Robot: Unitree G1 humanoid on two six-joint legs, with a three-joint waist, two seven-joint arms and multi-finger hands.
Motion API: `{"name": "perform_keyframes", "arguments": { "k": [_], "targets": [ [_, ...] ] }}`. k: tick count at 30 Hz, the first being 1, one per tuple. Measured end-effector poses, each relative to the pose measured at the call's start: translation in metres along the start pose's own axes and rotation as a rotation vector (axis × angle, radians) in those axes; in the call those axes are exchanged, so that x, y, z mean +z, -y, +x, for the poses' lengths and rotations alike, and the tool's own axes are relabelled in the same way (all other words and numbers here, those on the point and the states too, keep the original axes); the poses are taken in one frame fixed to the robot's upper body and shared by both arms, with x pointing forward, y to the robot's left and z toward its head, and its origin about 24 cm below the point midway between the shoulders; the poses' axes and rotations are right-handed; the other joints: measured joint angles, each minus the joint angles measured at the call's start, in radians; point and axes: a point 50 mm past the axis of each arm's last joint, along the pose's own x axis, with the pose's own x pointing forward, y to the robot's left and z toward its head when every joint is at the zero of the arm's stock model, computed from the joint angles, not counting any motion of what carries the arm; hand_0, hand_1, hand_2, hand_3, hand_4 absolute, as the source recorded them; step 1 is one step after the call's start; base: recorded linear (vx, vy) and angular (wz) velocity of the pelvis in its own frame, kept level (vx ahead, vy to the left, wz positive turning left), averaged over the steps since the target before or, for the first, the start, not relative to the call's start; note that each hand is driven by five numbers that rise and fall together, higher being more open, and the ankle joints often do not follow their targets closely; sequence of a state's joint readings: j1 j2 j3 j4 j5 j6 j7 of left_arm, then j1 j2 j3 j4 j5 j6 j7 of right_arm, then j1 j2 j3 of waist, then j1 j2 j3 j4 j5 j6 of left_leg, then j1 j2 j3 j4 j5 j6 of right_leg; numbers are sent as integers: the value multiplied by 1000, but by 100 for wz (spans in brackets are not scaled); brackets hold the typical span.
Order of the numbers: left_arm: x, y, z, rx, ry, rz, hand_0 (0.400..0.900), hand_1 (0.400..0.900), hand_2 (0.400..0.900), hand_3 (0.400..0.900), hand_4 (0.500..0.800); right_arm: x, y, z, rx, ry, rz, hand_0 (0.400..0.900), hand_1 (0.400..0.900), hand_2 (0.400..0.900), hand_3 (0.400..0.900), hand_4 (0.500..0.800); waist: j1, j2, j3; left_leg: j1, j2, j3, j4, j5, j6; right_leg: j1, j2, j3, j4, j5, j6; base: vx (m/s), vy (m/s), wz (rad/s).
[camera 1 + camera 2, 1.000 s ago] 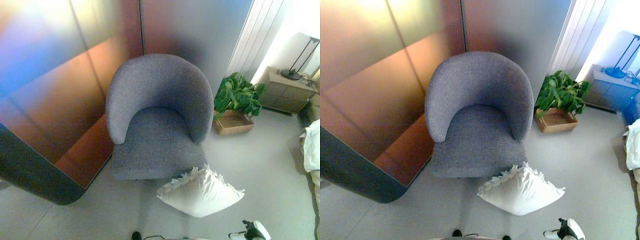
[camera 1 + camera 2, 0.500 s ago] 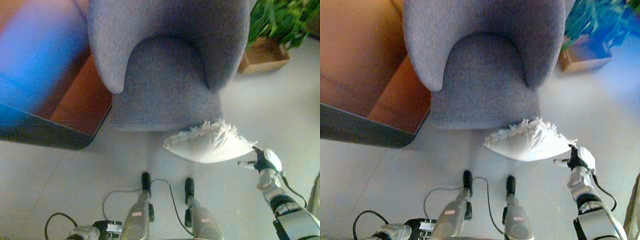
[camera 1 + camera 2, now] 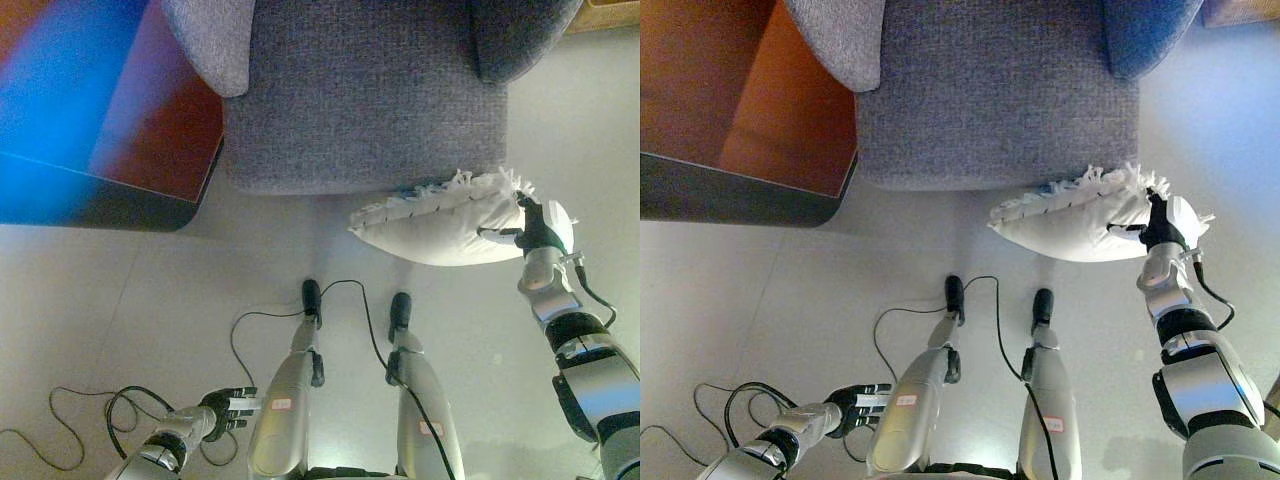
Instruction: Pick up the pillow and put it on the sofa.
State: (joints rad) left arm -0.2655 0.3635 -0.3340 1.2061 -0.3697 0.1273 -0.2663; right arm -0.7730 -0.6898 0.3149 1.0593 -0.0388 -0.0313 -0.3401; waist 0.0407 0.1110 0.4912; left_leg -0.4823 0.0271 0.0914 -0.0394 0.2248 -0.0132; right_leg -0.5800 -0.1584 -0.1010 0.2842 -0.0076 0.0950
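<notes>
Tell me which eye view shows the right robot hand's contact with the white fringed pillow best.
The right eye view: the right robot hand stands out dark against the white fringed pillow at its right end, below the grey fabric armchair. The left eye view shows the same contact, with the robot hand nearer the picture's edge; neither reveals the grip.

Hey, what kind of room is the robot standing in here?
Probably a living room or lounge: a grey upholstered armchair stands on a pale smooth floor, a white fringed pillow lies in front of it, and a dark reddish-brown panel runs along the chair's left.
</notes>
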Motion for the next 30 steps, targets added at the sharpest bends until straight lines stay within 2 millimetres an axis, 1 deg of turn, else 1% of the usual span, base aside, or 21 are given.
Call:
{"name": "perform_keyframes", "arguments": {
  "k": [4, 8, 12, 15, 16, 17, 21, 24, 30],
  "targets": [
    [5, 3, 1, -6, 25, -29, 900, 900, 900, 900, 800, 18, 14, 8, -34, 22, 21, 900, 900, 900, 900, 800, 3, 3, 2, -80, -12, -2, 46, 1, 0, -106, -17, 10, 100, -26, -10, -25, 28, 8],
    [6, 6, 2, -5, 30, -36, 900, 900, 900, 900, 800, 30, 22, 13, -54, 34, 46, 900, 900, 900, 900, 800, 2, 8, 4, -129, -9, -6, 79, 3, -7, -165, -17, 13, 155, -42, -20, -8, 3, 2],
    [10, 8, 2, -13, 50, -52, 900, 900, 900, 900, 800, 41, 35, 18, -76, 47, 80, 900, 900, 900, 900, 800, 3, 10, 5, -181, -7, -18, 107, -1, -16, -224, -17, 15, 198, -50, -29, -9, 16, -1],
    [12, 10, 3, -12, 72, -56, 900, 900, 900, 900, 800, 48, 44, 21, -79, 57, 99, 900, 900, 900, 900, 800, 12, 12, 5, -218, -8, -25, 124, 2, -19, -267, -16, 21, 220, -49, -32, -18, 41, 0],
    [14, 13, 3, -18, 78, -56, 900, 900, 900, 900, 800, 48, 49, 22, -73, 59, 88, 455, 455, 455, 455, 533, 18, 15, 7, -225, -8, -26, 128, 2, -20, -274, -16, 23, 225, -49, -33, -19, 38, -1],
    [14, 14, 4, -19, 82, -60, 900, 900, 900, 900, 800, 49, 52, 22, -64, 64, 77, 400, 400, 400, 400, 500, 20, 18, 8, -231, -9, -27, 130, 3, -20, -279, -16, 23, 228, -49, -35, 0, 0, 0],
    [17, 15, 4, -19, 99, -60, 900, 900, 900, 900, 800, 57, 60, 24, -31, 97, 69, 400, 400, 400, 400, 500, 19, 18, 8, -253, -9, -29, 136, 4, -22, -303, -14, 27, 237, -50, -38, -1, 5, -1],
    [18, 15, 4, -18, 107, -58, 900, 900, 900, 900, 800, 55, 65, 24, -34, 95, 64, 400, 400, 400, 400, 500, 18, 19, 9, -257, -8, -28, 136, 4, -23, -307, -13, 28, 235, -48, -37, -4, 15, -5],
    [19, 15, 4, -20, 121, -57, 900, 900, 900, 900, 800, 56, 64, 24, -4, 102, 57, 400, 400, 400, 400, 500, 20, 19, 9, -257, -7, -27, 136, 7, -23, -306, -12, 28, 230, -45, -42, -1, 0, -1]
  ]
}}
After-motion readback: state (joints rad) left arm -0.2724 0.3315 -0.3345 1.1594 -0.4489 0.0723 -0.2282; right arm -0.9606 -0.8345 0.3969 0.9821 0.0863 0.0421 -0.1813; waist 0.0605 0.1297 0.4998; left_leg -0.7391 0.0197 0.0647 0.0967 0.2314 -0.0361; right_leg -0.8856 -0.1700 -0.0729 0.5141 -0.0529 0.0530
